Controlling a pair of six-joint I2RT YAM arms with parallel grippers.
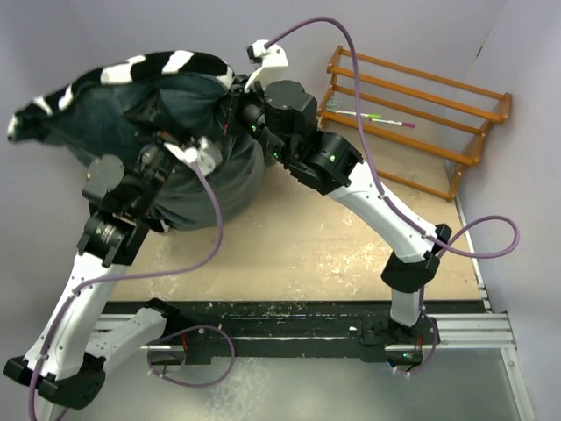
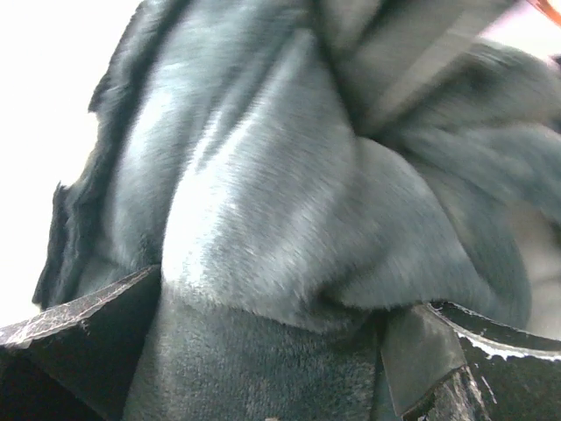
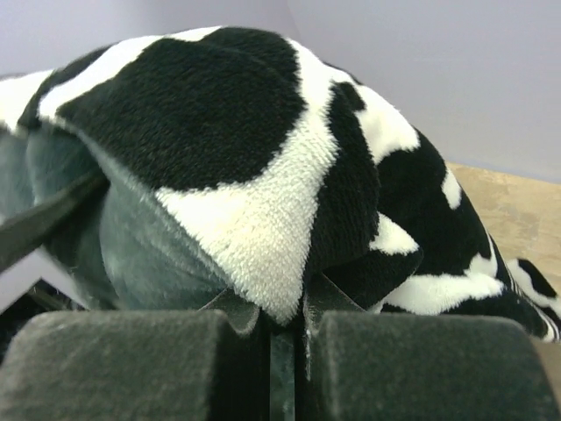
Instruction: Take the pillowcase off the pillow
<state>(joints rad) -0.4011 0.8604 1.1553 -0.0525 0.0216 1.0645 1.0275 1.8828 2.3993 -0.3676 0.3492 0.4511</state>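
Pillowcase point(image 1: 175, 96): plush dark grey on one side, black-and-white zebra stripes on the other.
Desk point(image 1: 298, 254): tan, flecked with white.
Rack point(image 1: 412, 74): orange wood.
Left arm point(image 1: 61, 311), right arm point(image 1: 381, 210): white links, black joints.
Cables point(image 1: 216, 221): purple.
Walls point(image 1: 79, 35): pale lilac.
Rail point(image 1: 289, 338): black.

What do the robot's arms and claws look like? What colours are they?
The left arm and right arm are smooth white tubes joined by chunky black round joints. A purple cable loops along each one. The right claw has two blocky dark grey fingers. The left claw has black ones with scuffed, whitish edges.
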